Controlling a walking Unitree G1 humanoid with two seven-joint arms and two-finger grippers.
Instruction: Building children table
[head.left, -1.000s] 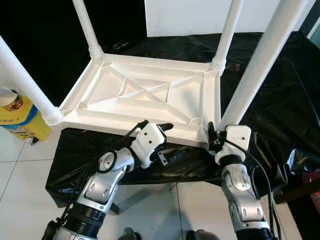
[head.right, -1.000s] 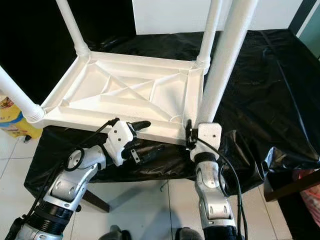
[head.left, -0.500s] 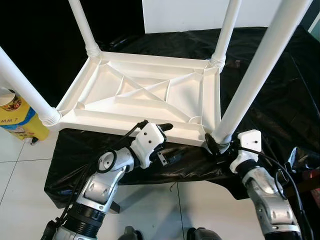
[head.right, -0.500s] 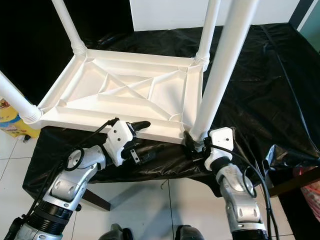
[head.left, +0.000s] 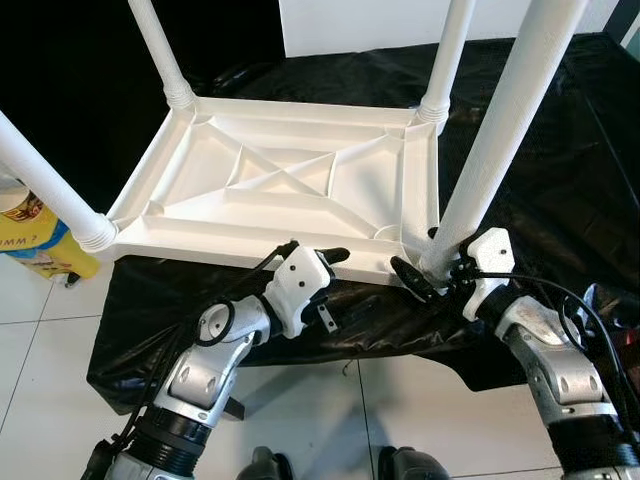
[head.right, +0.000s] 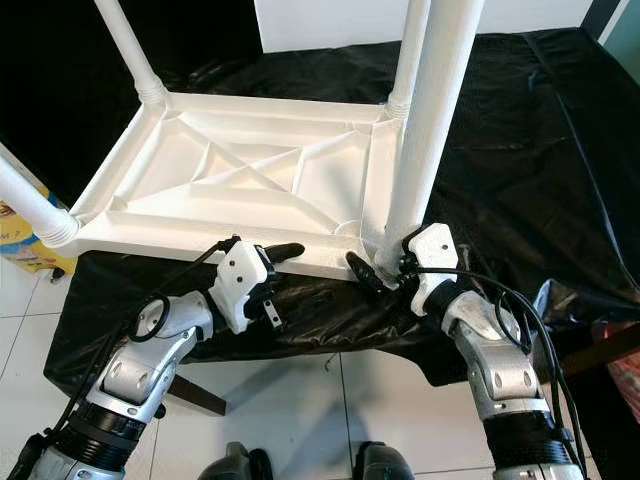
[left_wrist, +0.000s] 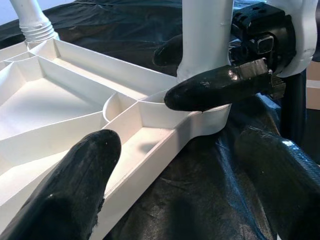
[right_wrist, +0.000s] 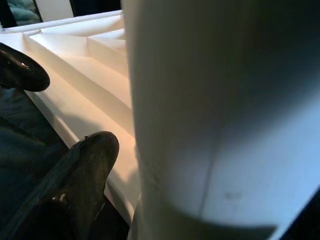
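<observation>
Table (head.left: 290, 180): white plastic, upside down on a tabletop (head.left: 590, 170) draped in black sheeting; ribbed underside faces up, near edge lies along the tabletop's near edge.
Legs: four white tubes stand up from the corners. Near-right leg (head.left: 495, 150) rises steeply and tilts a little.
Left hand (head.left: 330, 262): at the table's near edge, about midway along. Fingers well spread; one tip over the rim, the other below it by the sheeting. Grips nothing.
Right hand (head.left: 425, 275): at the table's near-right corner, at the foot of the near-right leg. One finger (left_wrist: 220, 87) crosses the front of the leg base just above the corner; a second (left_wrist: 167, 50) shows behind the leg. The fingers sit either side of the leg; whether they press on it, cannot tell.
Right wrist view: leg wall close up, one finger (right_wrist: 75, 185) just beside it, over the table's rim.
Floor (head.left: 50, 350): pale tiles.
Container (head.left: 35, 240): yellow, on the floor past the tabletop's left edge, under the near-left leg (head.left: 50, 180).
</observation>
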